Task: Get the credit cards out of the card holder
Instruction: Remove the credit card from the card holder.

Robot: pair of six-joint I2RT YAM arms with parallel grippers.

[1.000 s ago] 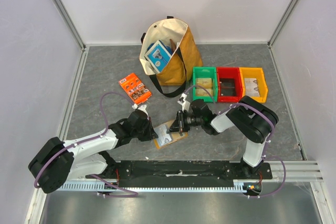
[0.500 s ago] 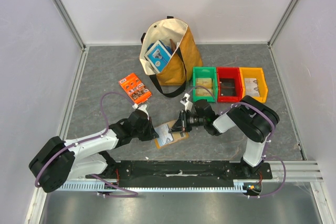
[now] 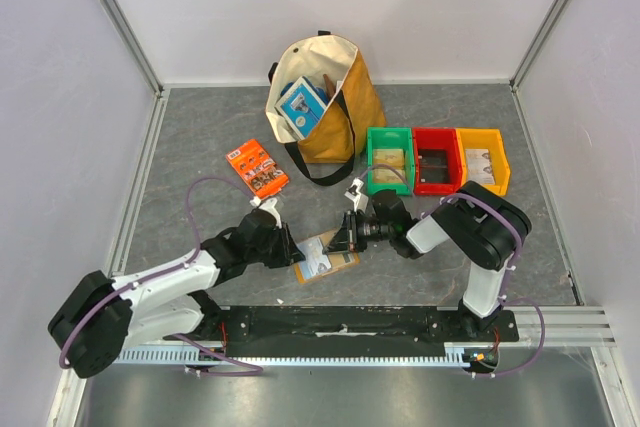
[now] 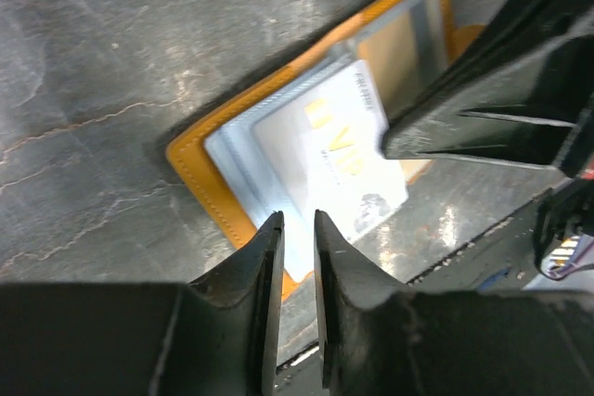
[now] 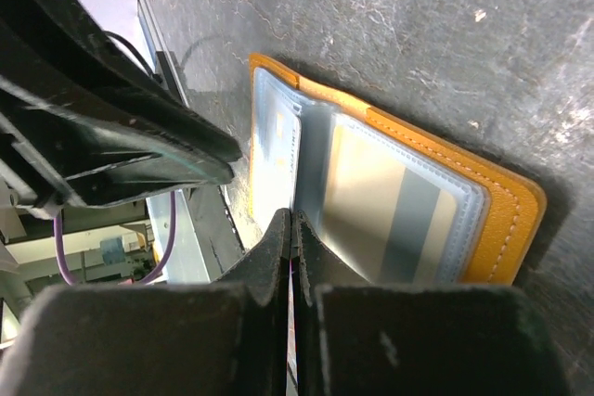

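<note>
Open card holder (image 5: pixel 506 220) showing a white card (image 4: pixel 348 150); left gripper (image 4: pixel 297 220) narrowly parted at its 9 o'clock, right gripper (image 5: pixel 292 220) closed tight at 2 o'clock.

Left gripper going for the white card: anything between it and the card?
Nothing visible. The left gripper sits at the card holder's edge, the white card just beyond its tips. The right gripper is at the card's far side.

A robotics lab test cell: plain white panel walls (image 3: pixel 330 7) on aluminium rails enclose a grey tabletop (image 3: pixel 200 127), with left arm (image 3: pixel 160 282) and right arm (image 3: pixel 480 237) bolted at 6 o'clock.
</note>
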